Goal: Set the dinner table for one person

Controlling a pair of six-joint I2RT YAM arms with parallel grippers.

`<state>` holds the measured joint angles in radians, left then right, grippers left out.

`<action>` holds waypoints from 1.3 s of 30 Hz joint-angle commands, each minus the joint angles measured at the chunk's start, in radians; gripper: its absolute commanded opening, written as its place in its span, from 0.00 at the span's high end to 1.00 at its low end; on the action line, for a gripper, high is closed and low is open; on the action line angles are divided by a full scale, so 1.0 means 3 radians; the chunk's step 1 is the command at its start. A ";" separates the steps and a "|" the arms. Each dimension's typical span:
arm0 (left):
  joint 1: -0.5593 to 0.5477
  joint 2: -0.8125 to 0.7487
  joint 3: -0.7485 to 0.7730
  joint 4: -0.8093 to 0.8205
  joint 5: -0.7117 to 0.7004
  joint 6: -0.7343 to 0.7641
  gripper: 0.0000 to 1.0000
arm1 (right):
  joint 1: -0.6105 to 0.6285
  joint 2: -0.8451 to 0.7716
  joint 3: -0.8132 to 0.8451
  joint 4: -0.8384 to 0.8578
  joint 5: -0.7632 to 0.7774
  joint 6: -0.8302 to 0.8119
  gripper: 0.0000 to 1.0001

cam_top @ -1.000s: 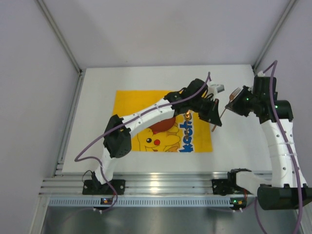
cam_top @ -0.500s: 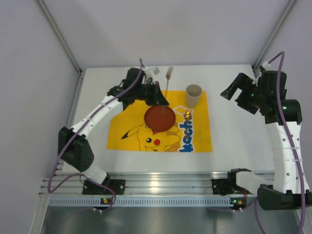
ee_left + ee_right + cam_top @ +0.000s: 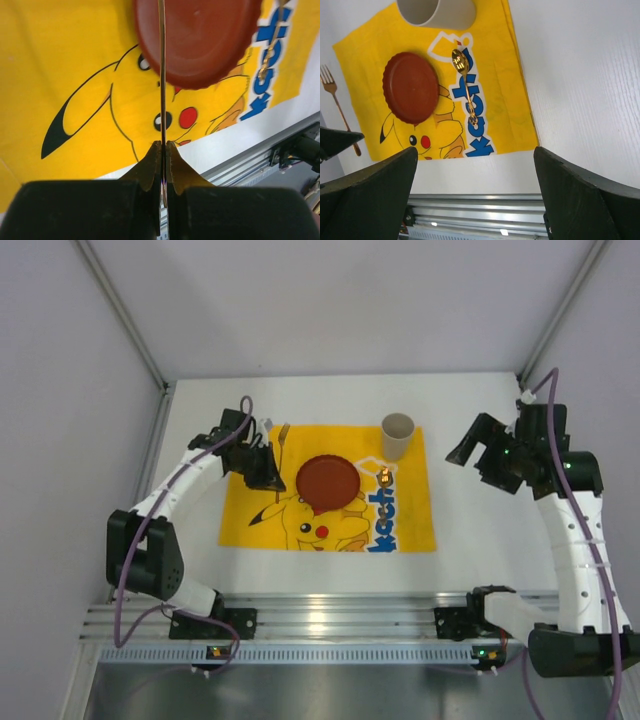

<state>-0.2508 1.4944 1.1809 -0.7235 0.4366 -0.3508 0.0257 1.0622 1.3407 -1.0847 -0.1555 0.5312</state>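
My left gripper (image 3: pixel 266 468) is shut on the handle end of a copper-coloured fork (image 3: pixel 282 440), which points away over the left part of the yellow Pikachu mat (image 3: pixel 258 530). In the left wrist view the fork (image 3: pixel 161 75) runs edge-on out of the gripper (image 3: pixel 163 150) across the red plate (image 3: pixel 200 40). The red plate (image 3: pixel 327 481) sits mid-mat, with a gold spoon (image 3: pixel 384 477) to its right and a beige cup (image 3: pixel 397 435) at the mat's far right corner. My right gripper (image 3: pixel 468 447) is open and empty above the white dinner table (image 3: pixel 490 530), right of the mat.
The right wrist view takes in the cup (image 3: pixel 437 12), plate (image 3: pixel 411 87), spoon (image 3: pixel 464 85) and fork (image 3: pixel 337 107) between my open gripper (image 3: pixel 475 150). A silver aluminium rail (image 3: pixel 330 615) lines the near edge. Frame posts stand at the far corners.
The fork has left the right gripper, which opened. My left arm carried the fork from the right side, along the mat's far edge, to the plate's left.
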 commanded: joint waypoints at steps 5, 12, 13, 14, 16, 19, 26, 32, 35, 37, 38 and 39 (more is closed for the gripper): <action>0.0115 0.0336 -0.0163 -0.0038 -0.0055 0.0060 1.00 | 0.0068 -0.0084 -0.0102 0.0016 -0.0085 -0.0017 0.00; 0.0130 0.0505 -0.0275 0.0034 0.0012 0.0060 1.00 | 0.0108 -0.0120 -0.0148 -0.0025 -0.0029 -0.0048 0.00; 0.0135 0.0515 -0.0290 0.0029 0.0017 0.0050 1.00 | 0.0114 -0.0125 -0.0153 -0.0030 -0.0019 -0.0058 0.00; 0.0141 0.0551 -0.0295 0.0009 -0.0003 0.0044 1.00 | 0.0129 -0.0135 -0.0164 -0.0035 -0.0019 -0.0058 0.00; 0.0151 0.0577 -0.0326 -0.0043 -0.0008 0.0065 1.00 | 0.0134 -0.0146 -0.0184 -0.0040 0.0007 -0.0068 0.00; 0.0166 0.0587 -0.0367 -0.0078 -0.0095 0.0080 1.00 | 0.0159 -0.0140 -0.0194 -0.0040 0.0022 -0.0073 0.00; 0.0192 0.0617 -0.0326 -0.0068 -0.0187 0.0095 1.00 | 0.0211 -0.0089 -0.0194 -0.0010 0.0032 -0.0083 0.00; 0.0202 0.0806 -0.0183 -0.0089 -0.0305 0.0162 1.00 | 0.0236 -0.0048 -0.0210 0.0026 0.0027 -0.0078 0.00; 0.0222 0.0873 -0.0147 -0.0053 -0.0310 0.0167 0.96 | 0.0236 -0.0043 -0.0205 0.0026 0.0032 -0.0083 0.00; 0.0233 0.0909 -0.0132 -0.0022 -0.0300 0.0162 0.88 | 0.0236 -0.0048 -0.0210 0.0021 0.0043 -0.0083 0.00; 0.0233 0.0934 -0.0107 -0.0017 -0.0295 0.0157 0.86 | 0.0241 -0.0058 -0.0230 0.0021 0.0043 -0.0088 0.00; 0.0238 0.0950 -0.0091 -0.0037 -0.0290 0.0157 0.82 | 0.0241 -0.0059 -0.0235 0.0026 0.0053 -0.0083 0.00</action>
<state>-0.1894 1.7695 1.1084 -0.7486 0.3500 -0.3138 0.0834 1.0492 1.2808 -1.0992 -0.1516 0.5167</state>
